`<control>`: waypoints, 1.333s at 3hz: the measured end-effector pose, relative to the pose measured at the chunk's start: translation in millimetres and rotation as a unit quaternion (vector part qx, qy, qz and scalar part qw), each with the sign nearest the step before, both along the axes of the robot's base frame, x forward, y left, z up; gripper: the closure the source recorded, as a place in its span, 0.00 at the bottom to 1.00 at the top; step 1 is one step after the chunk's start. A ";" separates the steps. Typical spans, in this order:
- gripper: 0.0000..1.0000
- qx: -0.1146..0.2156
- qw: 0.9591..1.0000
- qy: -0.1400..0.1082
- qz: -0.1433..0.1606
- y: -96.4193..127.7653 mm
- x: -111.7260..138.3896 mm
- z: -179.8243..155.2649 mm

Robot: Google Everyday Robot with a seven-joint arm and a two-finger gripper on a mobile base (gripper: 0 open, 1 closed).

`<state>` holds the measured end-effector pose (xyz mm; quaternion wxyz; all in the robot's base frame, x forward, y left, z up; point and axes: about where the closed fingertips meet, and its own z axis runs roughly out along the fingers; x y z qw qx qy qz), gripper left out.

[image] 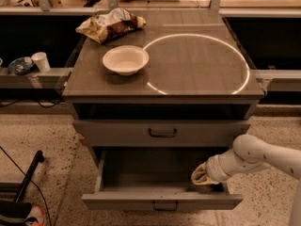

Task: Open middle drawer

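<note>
The middle drawer (141, 200) is pulled out of the grey cabinet. It has a low front panel, a small black handle (164, 205) at its centre and a plain grey inside. My gripper (200, 175) comes in from the right on a white arm (254, 157). It sits inside the open drawer at its right end, just behind the front panel. The taller-fronted drawer (117, 133) above it, with a wider black handle (162, 133), is shut. The lowest drawer is out of view.
On the cabinet top (197, 69) are a white bowl (125, 60), a crumpled chip bag (110, 26) and a bright ring of light. A white cup (41, 61) stands on a ledge at the left. A black leg (28, 175) crosses the speckled floor at lower left.
</note>
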<state>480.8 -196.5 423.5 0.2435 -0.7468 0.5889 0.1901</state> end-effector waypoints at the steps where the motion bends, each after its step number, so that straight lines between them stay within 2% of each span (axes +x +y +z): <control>1: 1.00 0.029 0.999 -0.017 -0.016 -5.3 -0.3 -9.0; 2: 1.00 0.037 0.999 -0.008 -0.015 -3.3 -8.8 -28.5; 3: 1.00 0.036 0.999 0.006 -0.003 -1.3 -16.2 -39.4; 4: 1.00 0.049 0.999 0.018 0.016 -2.3 -26.3 -38.8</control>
